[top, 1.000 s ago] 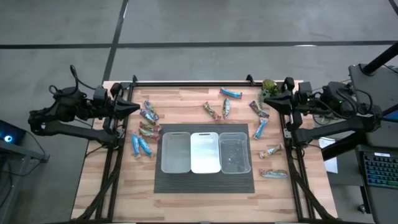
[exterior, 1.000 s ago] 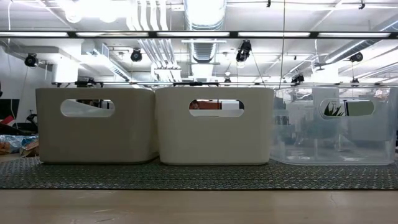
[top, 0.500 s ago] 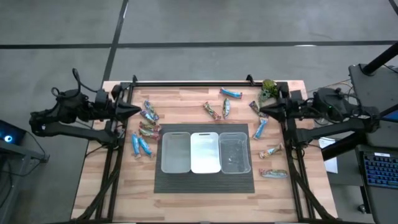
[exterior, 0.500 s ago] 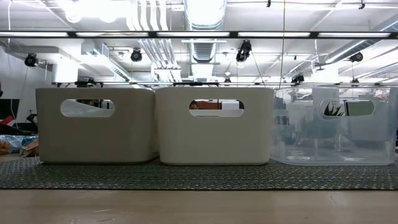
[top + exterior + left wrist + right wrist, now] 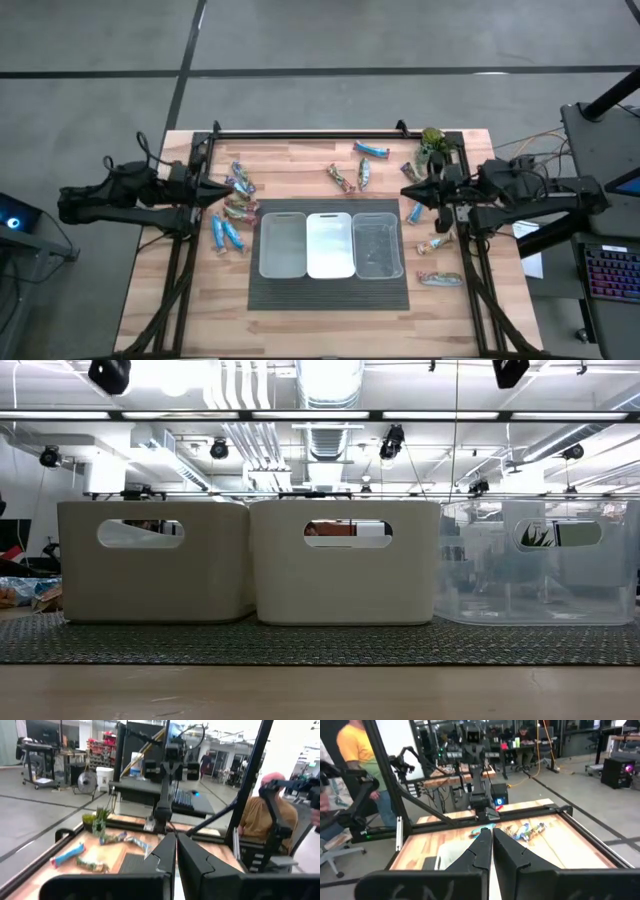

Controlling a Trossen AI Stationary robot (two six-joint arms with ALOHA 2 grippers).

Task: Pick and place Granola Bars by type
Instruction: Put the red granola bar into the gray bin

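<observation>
Over the wooden table (image 5: 300, 180), left gripper (image 5: 226, 186) and right gripper (image 5: 405, 189) jaws clenched, empty.

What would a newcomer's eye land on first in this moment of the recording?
Three bins in a row on a dark mat at the table's middle, seemingly with nothing in them. Granola bars lie scattered on the wood around them: a cluster near the left claw, others near the right claw, both shut and holding nothing. A green plant sits at the far right corner.
</observation>
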